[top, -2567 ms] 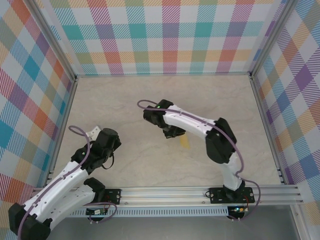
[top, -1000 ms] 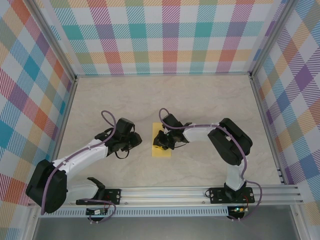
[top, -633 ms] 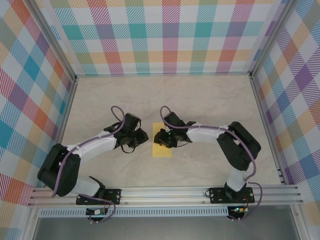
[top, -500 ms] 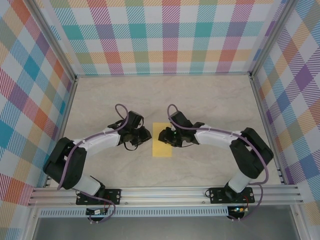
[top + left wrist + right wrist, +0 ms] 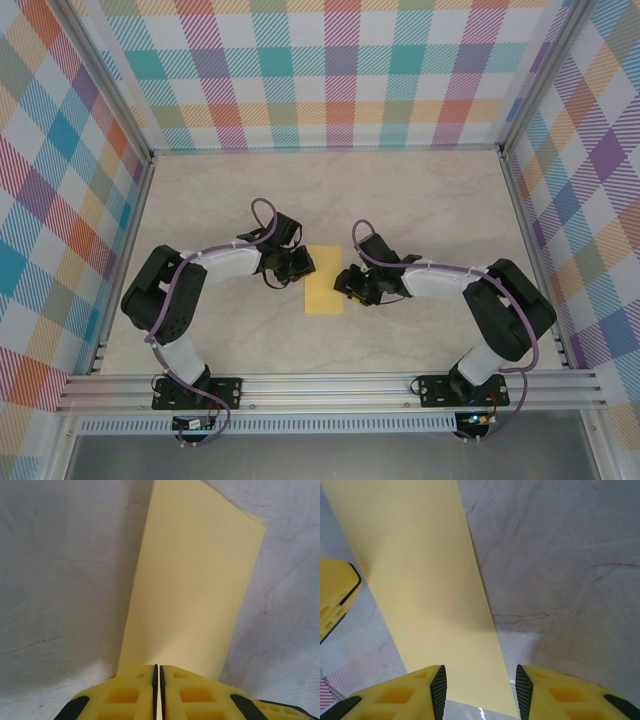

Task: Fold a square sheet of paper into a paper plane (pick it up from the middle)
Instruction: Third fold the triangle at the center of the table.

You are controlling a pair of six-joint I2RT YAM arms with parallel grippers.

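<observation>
The square sheet of paper (image 5: 323,285) lies flat on the table as a yellow rectangle, folded in half, between my two grippers. My left gripper (image 5: 300,263) is at the sheet's upper left edge. In the left wrist view its jaws (image 5: 158,667) are shut, with the tips over the near edge of the paper (image 5: 195,580), which spreads out flat ahead of them. My right gripper (image 5: 352,283) sits at the sheet's right edge. Its jaws (image 5: 480,680) stand open, straddling the near end of the paper (image 5: 420,580) with nothing pinched.
A yellow finger of the left gripper (image 5: 335,600) shows at the left of the right wrist view. Pale marble tabletop (image 5: 420,200) spreads all round the sheet. Checked walls (image 5: 330,70) and metal rails (image 5: 330,385) close in the workspace.
My left arm swung right up to the sheet while its jaws closed. My right gripper slid right, off the middle of the paper to its right edge, and opened.
</observation>
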